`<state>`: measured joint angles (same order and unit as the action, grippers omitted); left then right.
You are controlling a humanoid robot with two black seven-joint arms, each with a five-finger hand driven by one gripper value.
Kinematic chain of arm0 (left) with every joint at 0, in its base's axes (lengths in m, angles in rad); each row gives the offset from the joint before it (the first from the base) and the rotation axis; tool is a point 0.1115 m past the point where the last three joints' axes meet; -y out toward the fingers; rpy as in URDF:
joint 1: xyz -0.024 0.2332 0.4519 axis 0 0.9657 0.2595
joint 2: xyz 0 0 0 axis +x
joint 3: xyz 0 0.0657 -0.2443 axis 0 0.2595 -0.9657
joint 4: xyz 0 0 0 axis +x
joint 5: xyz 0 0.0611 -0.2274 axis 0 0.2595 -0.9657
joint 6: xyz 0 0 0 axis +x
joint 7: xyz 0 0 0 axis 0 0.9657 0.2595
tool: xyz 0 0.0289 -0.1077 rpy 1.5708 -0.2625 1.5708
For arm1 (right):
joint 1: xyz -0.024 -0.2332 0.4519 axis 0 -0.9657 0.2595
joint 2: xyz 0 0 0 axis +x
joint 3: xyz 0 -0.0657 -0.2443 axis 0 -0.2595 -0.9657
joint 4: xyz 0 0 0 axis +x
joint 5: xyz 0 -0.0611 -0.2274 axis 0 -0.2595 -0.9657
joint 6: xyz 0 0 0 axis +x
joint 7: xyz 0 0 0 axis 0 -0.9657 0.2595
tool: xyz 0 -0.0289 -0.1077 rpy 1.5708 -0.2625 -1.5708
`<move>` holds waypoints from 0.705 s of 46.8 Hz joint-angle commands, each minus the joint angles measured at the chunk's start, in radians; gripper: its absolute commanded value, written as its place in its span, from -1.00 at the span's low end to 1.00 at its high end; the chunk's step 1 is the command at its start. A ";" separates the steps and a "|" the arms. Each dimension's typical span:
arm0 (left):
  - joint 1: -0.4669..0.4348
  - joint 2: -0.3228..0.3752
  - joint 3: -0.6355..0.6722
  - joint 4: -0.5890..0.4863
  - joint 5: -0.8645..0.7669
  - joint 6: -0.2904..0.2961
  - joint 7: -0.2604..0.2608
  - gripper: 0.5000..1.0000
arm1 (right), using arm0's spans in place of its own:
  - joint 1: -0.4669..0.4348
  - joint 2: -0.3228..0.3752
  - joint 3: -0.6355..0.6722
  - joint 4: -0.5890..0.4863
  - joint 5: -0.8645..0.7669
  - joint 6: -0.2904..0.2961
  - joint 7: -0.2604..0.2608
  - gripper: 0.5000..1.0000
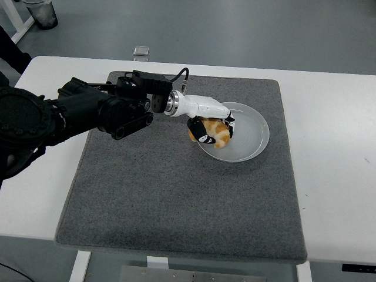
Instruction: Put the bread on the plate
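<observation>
A golden-brown piece of bread (218,133) lies at the left rim of a white round plate (249,132) on the grey mat. My left hand (210,126), white with black fingertips, reaches in from the left and its fingers curl around the bread, which hangs partly over the plate's left edge. The black left arm (88,111) stretches across the mat's upper left. The right arm is out of view.
The grey mat (176,194) covers most of the white table (329,147). A small clear object (140,53) sits at the table's far edge. A dark bin (40,13) stands on the floor at top left.
</observation>
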<state>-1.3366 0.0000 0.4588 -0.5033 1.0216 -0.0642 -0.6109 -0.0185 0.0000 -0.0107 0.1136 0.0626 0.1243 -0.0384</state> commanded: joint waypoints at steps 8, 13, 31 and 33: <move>0.007 0.000 -0.002 0.000 -0.005 0.000 0.000 -0.16 | 0.000 0.000 0.000 0.000 -0.001 0.000 0.000 0.81; 0.008 0.000 -0.003 0.000 -0.009 0.001 0.000 0.13 | 0.000 0.000 0.000 0.000 0.000 0.000 0.000 0.81; 0.008 0.000 -0.022 -0.001 -0.024 0.050 0.000 0.84 | 0.000 0.000 0.000 0.001 -0.001 0.000 0.000 0.81; 0.007 0.000 -0.040 -0.001 -0.026 0.049 0.000 0.86 | 0.000 0.000 0.000 0.001 -0.001 0.000 0.000 0.81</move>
<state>-1.3283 0.0000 0.4428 -0.5041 0.9980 -0.0141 -0.6108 -0.0184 0.0000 -0.0107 0.1151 0.0613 0.1243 -0.0383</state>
